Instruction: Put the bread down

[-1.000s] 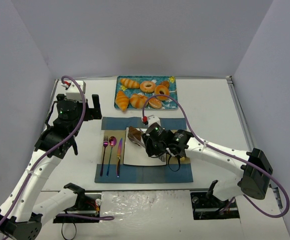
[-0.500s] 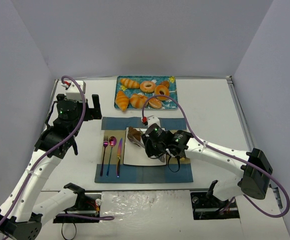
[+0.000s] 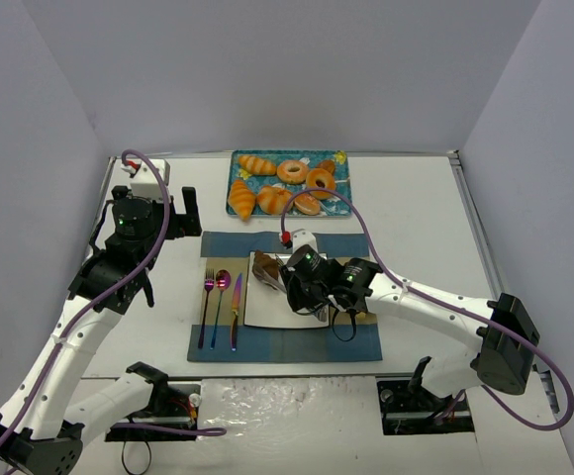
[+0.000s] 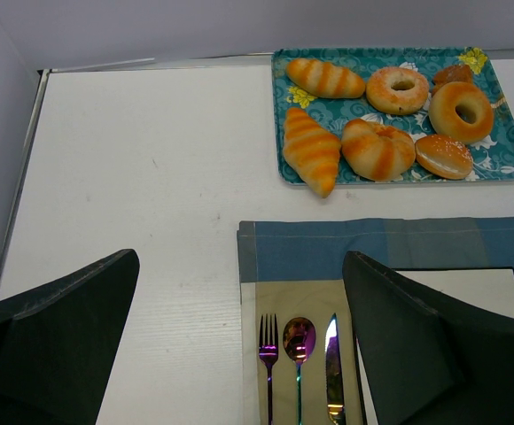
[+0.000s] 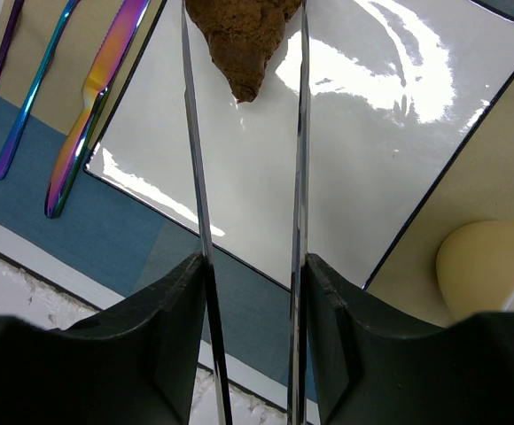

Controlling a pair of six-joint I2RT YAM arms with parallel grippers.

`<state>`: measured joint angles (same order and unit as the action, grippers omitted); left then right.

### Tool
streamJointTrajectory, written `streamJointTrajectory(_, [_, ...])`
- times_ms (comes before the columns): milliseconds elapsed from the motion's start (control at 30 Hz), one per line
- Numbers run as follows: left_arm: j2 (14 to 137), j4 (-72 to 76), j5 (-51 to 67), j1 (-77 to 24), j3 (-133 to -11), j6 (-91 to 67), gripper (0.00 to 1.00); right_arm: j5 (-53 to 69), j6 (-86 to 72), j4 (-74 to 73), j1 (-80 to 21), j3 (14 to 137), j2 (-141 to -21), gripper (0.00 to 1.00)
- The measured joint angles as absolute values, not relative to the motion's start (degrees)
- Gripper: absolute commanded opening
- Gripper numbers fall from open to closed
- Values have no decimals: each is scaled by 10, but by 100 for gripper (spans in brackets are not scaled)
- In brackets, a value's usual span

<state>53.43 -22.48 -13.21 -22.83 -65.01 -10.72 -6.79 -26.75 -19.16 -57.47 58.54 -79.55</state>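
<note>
The bread [image 5: 239, 35], a dark brown ridged pastry, hangs just above the far left part of the white square plate [image 5: 354, 133]. It is pinched between the tips of thin metal tongs [image 5: 299, 177]. My right gripper [image 5: 255, 261] is shut on the two tong blades. From above, the bread [image 3: 264, 267] is at the plate's [image 3: 272, 315] left rear corner, with the right gripper [image 3: 302, 282] just to the right of it. My left gripper [image 4: 241, 257] stands open and empty above the table, left of the placemat; in the top view the left gripper [image 3: 181, 213] is raised.
A fork [image 3: 208, 297], spoon [image 3: 222, 287] and knife [image 3: 236, 307] lie on the blue placemat [image 3: 267, 344] left of the plate. A cream cup [image 5: 487, 266] stands by the plate's near right corner. The teal tray [image 4: 496, 164] at the back holds golden croissants and donuts.
</note>
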Motion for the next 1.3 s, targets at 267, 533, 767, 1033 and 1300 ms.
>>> streamJointTrajectory(267, [534,-225,-132,-228,-650,-107,97,-69,-269,-192,-575,585,-795,44])
streamJointTrajectory(533, [534,-225,-132,-228,-650,-107,97,-71,-270,-200,-576,585,-795,46])
streamJointTrajectory(767, [534,-225,-132,-228,-650,-107,97,-73,-270,-209,-579,586,-796,47])
streamJointTrajectory(1033, [534,-225,-132,-228,-650,-107,97,-74,-269,-213,-583,591,-805,51])
streamJointTrajectory(1300, [534,-225,-132,-228,-650,-107,97,-76,-269,-218,-585,594,-806,52])
